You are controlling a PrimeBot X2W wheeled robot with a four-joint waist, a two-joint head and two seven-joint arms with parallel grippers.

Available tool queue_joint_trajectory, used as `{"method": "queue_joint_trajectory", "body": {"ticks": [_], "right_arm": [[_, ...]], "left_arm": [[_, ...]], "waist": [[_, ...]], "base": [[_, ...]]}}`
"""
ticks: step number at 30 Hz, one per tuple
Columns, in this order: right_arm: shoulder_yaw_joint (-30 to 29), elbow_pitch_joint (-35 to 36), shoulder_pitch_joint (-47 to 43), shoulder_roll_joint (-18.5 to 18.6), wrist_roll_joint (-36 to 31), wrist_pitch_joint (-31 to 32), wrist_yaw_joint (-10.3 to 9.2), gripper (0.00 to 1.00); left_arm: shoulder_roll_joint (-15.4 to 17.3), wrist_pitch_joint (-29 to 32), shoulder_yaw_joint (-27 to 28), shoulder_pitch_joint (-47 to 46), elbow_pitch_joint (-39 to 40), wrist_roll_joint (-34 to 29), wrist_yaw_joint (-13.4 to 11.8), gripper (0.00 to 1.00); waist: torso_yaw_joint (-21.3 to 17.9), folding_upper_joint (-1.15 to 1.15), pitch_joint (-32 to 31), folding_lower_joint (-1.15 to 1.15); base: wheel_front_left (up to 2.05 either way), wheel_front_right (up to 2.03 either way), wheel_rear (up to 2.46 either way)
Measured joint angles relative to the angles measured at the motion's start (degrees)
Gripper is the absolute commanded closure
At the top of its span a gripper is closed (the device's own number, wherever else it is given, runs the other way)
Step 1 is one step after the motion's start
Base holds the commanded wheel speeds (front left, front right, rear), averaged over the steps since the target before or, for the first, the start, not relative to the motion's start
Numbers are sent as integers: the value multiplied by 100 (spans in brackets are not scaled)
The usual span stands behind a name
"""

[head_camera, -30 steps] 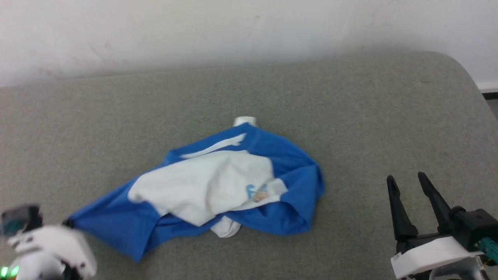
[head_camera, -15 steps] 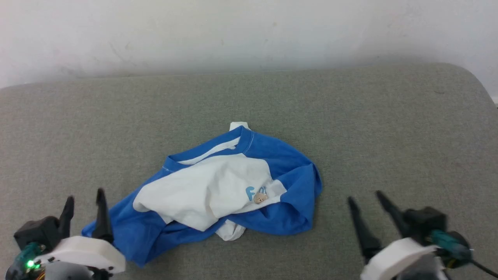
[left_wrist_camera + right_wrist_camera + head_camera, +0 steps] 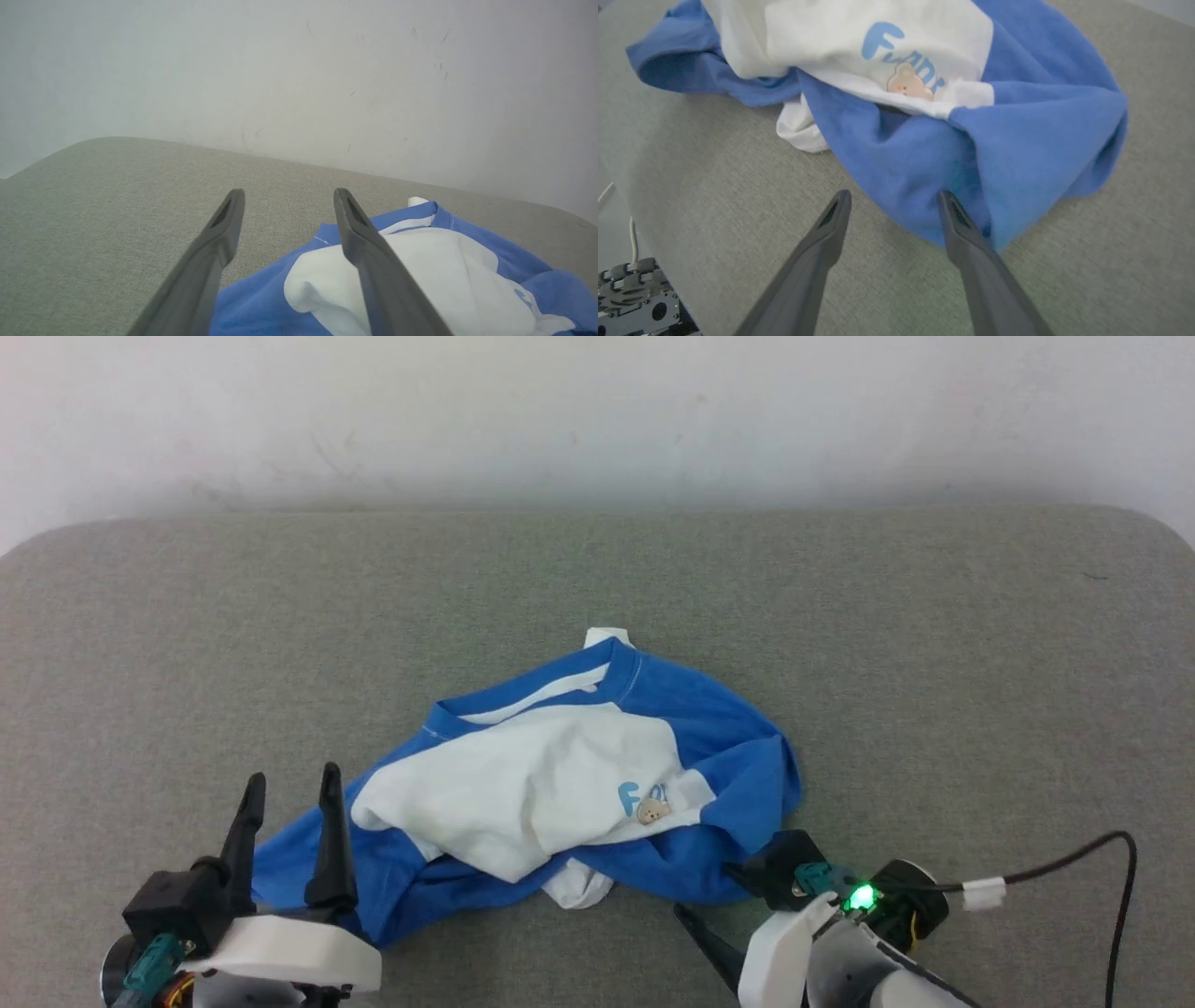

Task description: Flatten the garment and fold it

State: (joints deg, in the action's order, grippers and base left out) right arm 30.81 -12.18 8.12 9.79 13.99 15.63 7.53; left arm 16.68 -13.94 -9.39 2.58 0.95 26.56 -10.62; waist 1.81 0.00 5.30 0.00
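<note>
Since a second before, the head camera had tipped, so the whole scene sat lower and further right in the frame. Beyond that shift, the left tool point(image 3: 291, 775), then a blur pinched at the tip of the stretched blue sleeve in the lower left corner, had let go. It now stood sharp and upright with its jaws spread wide and nothing between them. The blue sleeve end point(image 3: 280, 873) had slackened back and lay shorter, partly behind that tool's fingers. In the left wrist view the tool point(image 3: 288, 193) gaped over bare counter point(image 3: 93, 210), its right finger crossing the white cloth. The right tool point(image 3: 894, 194), earlier upright in the lower right corner and well apart from the cloth, had swung in towards the lower centre. There a green light point(image 3: 861, 897) glowed on its wrist and a black cable point(image 3: 1074, 859) trailed off right. Its jaws were wide and empty, the right finger's tip at the edge of the blue fold and the left finger over the counter. Whether it touched the cloth could not be told. The garment point(image 3: 523, 793) lay crumpled at the centre of the grey counter point(image 3: 840, 644), white body uppermost, with its small print point(image 3: 644, 800) towards the right, below the pale wall point(image 3: 597, 420).
</note>
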Motion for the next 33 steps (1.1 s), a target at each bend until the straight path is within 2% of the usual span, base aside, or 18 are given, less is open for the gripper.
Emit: {"method": "queue_joint_trajectory", "body": {"ticks": [2,3,4,5,8,12,16,20,23,25,26,28,33], "right_arm": [[134,-345,214,66,82,8,0,0],[165,-515,316,77,136,26,0,12],[201,-684,418,90,193,35,0,63],[241,-836,510,100,236,40,0,100],[235,-1031,702,114,341,-201,0,100],[-177,-706,803,162,353,-711,0,100],[-1028,-9,728,391,232,-802,1,100],[-2215,417,233,659,36,-511,2,100],[-2906,294,-233,736,-26,-243,0,100],[-3149,38,-472,719,-41,-151,0,100],[-3225,-101,-558,673,-27,-163,0,78],[-3226,-286,-650,575,-37,-215,0,0],[-3039,19,-662,131,250,-514,0,0]], "left_arm": [[-38,-21,-21,-28,-10,-16,5,0],[-51,-22,-23,-41,-14,-27,5,0],[-64,-22,-23,-47,-20,-44,5,0],[-76,-22,-22,-49,-26,-52,5,0],[-101,-30,-22,-75,-38,-60,7,0],[-109,-31,0,-75,-42,-71,44,0],[-118,-68,42,-68,-38,-96,44,0],[-124,-73,53,-67,-36,-102,43,0],[-132,-73,45,-67,-38,-103,43,0],[-135,-73,41,-68,-45,-103,43,0],[-136,-73,42,-68,-58,-103,43,0],[-145,-73,40,-69,-85,-103,44,0],[-168,-73,36,-69,-130,-103,46,0]], "waist": [[44,0,3,0],[59,0,6,0],[67,0,12,0],[69,0,15,0],[80,0,20,1],[62,0,-11,1],[-2,0,-45,0],[-70,0,-76,0],[-86,0,-79,0],[-85,0,-71,0],[-84,0,-63,0],[-78,0,-55,0],[-71,0,-71,0]], "base": [[0,0,0],[0,0,0],[0,0,0],[0,0,0],[0,0,0],[0,0,0],[0,0,0],[0,0,0],[0,0,0],[0,0,0],[0,0,0],[0,0,0],[0,0,0]]}}
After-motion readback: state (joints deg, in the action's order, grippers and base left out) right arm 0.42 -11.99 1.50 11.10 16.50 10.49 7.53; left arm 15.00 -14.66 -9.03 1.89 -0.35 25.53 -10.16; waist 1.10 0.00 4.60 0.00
